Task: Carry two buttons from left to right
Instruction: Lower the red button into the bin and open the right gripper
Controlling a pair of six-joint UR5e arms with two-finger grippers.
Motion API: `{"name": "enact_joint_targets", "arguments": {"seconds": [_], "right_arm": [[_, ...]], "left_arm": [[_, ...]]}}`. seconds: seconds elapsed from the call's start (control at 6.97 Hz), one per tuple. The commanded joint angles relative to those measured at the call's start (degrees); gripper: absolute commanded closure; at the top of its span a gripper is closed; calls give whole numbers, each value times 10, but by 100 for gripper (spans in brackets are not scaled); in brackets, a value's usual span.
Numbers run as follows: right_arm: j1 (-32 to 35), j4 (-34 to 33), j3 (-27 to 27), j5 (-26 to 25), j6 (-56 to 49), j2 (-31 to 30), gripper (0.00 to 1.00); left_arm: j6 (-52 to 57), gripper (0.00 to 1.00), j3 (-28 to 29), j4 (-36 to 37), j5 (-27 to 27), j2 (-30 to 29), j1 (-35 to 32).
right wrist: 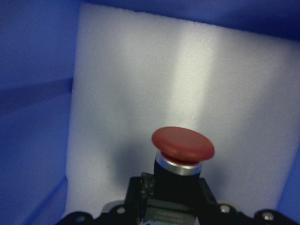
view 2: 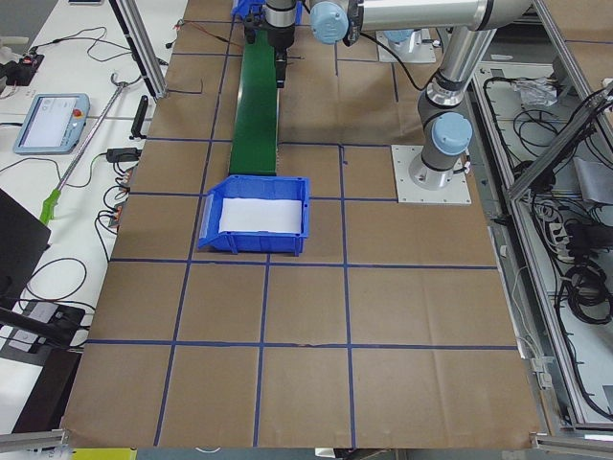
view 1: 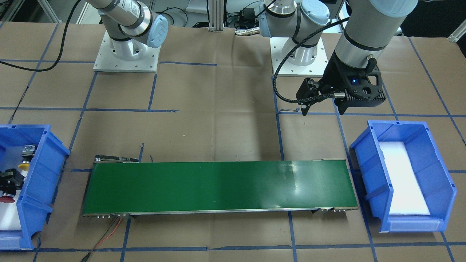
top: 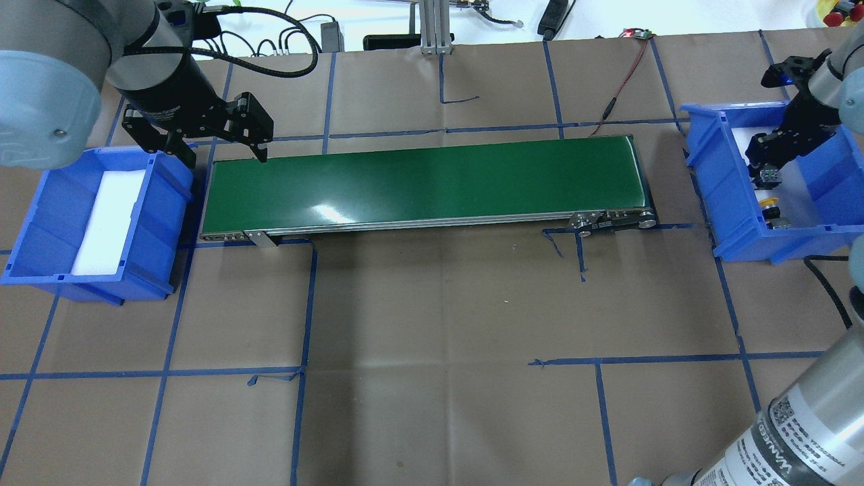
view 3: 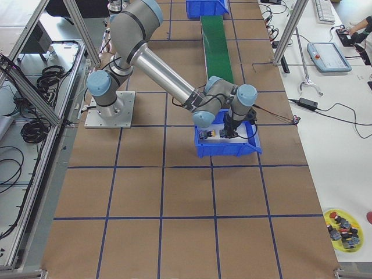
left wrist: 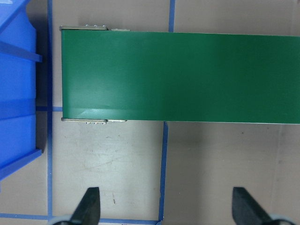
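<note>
Two buttons, both inside the right-hand blue bin [top: 742, 251] at the robot's right end of the green conveyor belt [top: 425, 181]. Red button [right wrist: 183, 145] gripped by its black body in the right gripper [top: 766, 172], jaws closed in on that body, red mushroom cap pointing sideways over the white foam pad [right wrist: 140, 70] lining the bin floor; cannot tell whether the cap is touching the foam or just above it. Yellow button [top: 768, 206] loose on the foam just beside the gripped one, toward the robot's side of the bin, lying on its side, grey-green rear block showing in the front-facing view, no finger on it. Left gripper [left wrist: 167, 206] hovering above the brown paper table [top: 439, 337] near the belt's left end, jaws spread wide, nothing between the fingertips [left wrist: 91, 204]. Left-hand blue bin [top: 40, 223] just beside that end of the belt, white foam insert in it. Glare patch on the green belt surface. Blue tape lines [top: 307, 304] gridding the table. Right arm bent low over its bin in the exterior right view, wrist down inside the walls.
</note>
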Motion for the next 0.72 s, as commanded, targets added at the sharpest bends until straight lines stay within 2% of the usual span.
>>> {"name": "enact_joint_targets", "arguments": {"seconds": [0.0,0.29,0.57], "right_arm": [[1,-15,0,24,0,4,1],[1,-11,-2,31,0,-4,0],[3,5,-27,23,-1,-23,0]], "left_arm": [[0,0,0,0,0,0,0],[0,0,0,0,0,0,0],[0,0,0,0,0,0,0]]}}
